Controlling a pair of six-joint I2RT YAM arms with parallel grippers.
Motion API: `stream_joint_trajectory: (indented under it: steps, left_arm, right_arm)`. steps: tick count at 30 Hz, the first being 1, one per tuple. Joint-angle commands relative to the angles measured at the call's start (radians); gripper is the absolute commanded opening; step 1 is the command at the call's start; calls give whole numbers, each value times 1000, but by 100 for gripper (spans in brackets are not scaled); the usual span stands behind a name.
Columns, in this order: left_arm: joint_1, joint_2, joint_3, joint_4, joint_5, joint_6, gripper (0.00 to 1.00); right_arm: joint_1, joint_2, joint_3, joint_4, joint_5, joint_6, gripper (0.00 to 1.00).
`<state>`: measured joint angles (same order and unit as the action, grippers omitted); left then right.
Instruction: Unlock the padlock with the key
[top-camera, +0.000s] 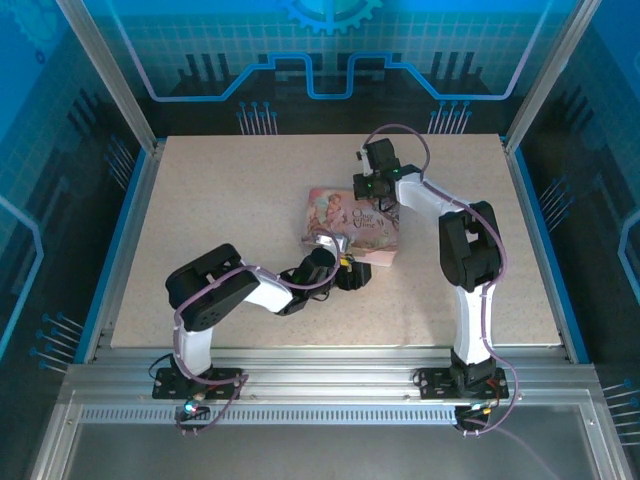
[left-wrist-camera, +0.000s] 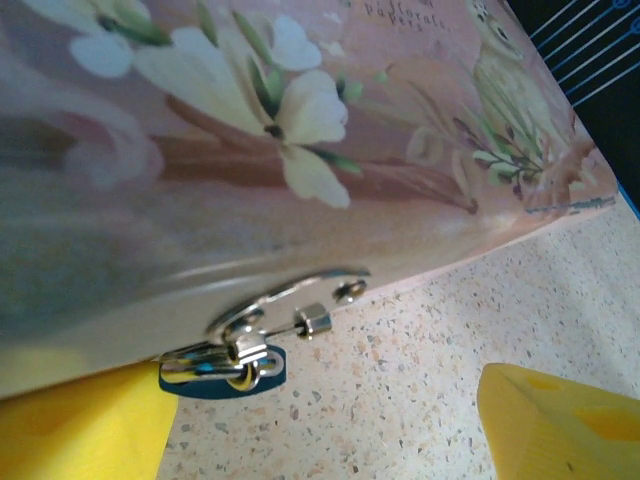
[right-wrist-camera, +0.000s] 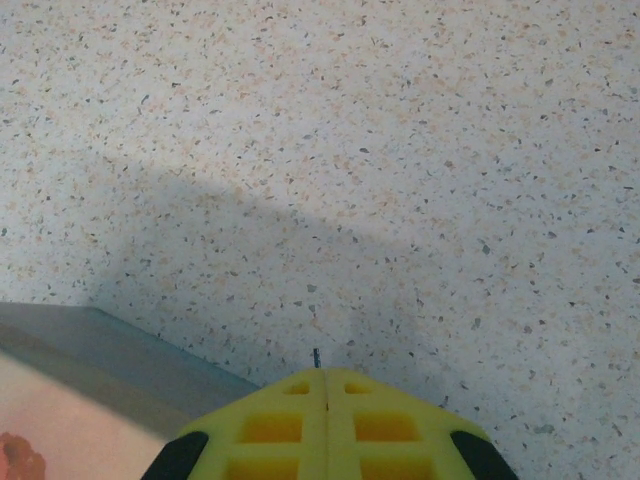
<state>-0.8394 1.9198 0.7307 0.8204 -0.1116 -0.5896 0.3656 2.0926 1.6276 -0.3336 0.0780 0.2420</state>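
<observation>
Left wrist: shiny bluish padlock (left-wrist-camera: 222, 362) beside spread left claw (left-wrist-camera: 320, 405); right wrist: right claw (right-wrist-camera: 324, 388) pressed together.

Bare table (top-camera: 220, 200) left of the pink box (top-camera: 350, 225); padlock (left-wrist-camera: 225, 365) hard by its lower edge.

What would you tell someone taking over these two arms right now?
Left gripper: open, close to the padlock, not gripping it.
Right gripper: shut; a thin tip pokes out, likely the key, over the table beside the box.
Padlock: hanging at the box's latch.
Done: key apparently picked up.
To do: steady the padlock, bring the key over, insert, turn.
</observation>
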Motion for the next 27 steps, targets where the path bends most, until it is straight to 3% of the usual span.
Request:
stream_joint_trajectory:
  steps: [1,4,11,21,27]
  left_arm:
    - [25,-9,3,124,-25,40,81]
    - [52,13,-9,235,108,25,75]
    - [91,37,-36,353,243,-9,68]
    - [94,98,-25,454,316,-72,58]
    - [90,92,-33,417,269,-75,64]
  right_arm:
    - [31,-25,-38,-106,-77,-10,0]
    - [31,-28,-41,-106,-74,-13,0]
    - [27,-34,-46,-107,-71,-17,0]
    - [26,-31,-40,-111,-68,-12,0]
    - [27,-32,-43,-110,-69,-12,0]
